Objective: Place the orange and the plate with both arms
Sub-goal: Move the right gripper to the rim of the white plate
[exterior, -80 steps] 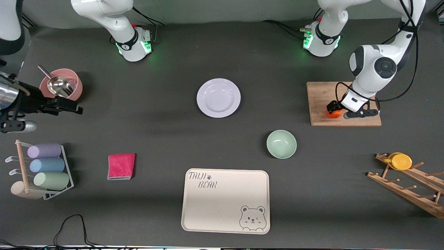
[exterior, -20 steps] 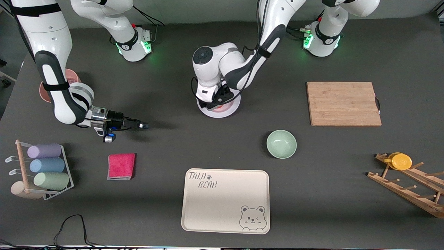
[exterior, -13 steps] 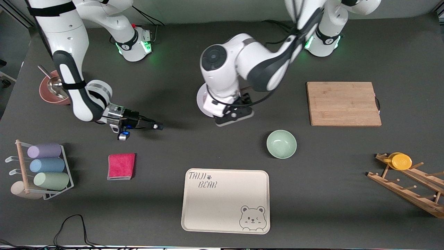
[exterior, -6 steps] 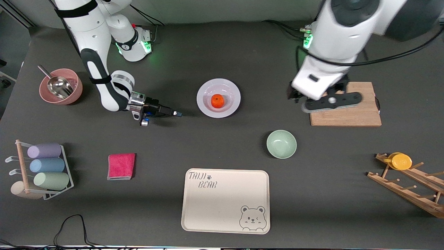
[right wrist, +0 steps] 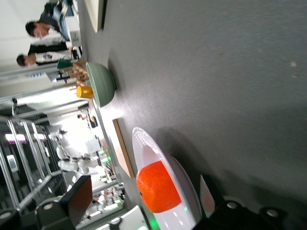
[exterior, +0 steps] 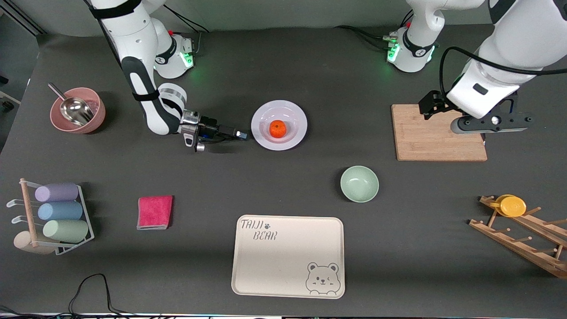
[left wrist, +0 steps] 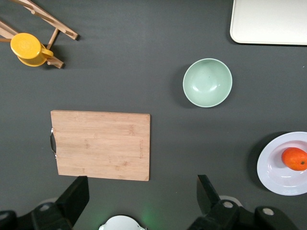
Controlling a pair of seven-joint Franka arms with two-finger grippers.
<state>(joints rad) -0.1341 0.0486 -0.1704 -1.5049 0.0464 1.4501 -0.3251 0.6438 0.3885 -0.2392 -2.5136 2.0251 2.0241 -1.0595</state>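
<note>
The orange (exterior: 277, 128) lies in the middle of the pale lavender plate (exterior: 294, 116) at mid-table. My right gripper (exterior: 241, 133) is low and level beside the plate's rim on the right arm's side, open and empty. In the right wrist view the orange (right wrist: 158, 187) and the plate's rim (right wrist: 143, 146) show between its spread fingers (right wrist: 79, 196). My left gripper (exterior: 489, 123) is open and empty, up over the wooden cutting board (exterior: 421, 137). The left wrist view shows the plate (left wrist: 276, 172) and the orange (left wrist: 294, 158) far off to one side.
A pale green bowl (exterior: 359, 184) and the cream bear tray (exterior: 288, 256) lie nearer the camera than the plate. A pink bowl with a metal scoop (exterior: 77, 110), a red cloth (exterior: 154, 212) and a cup rack (exterior: 53, 217) are toward the right arm's end. A wooden rack with a yellow mug (exterior: 512, 206) is toward the left arm's end.
My left gripper let the orange go on the plate, rose and swung back over the cutting board. My right gripper moved across the table up to the plate's rim.
</note>
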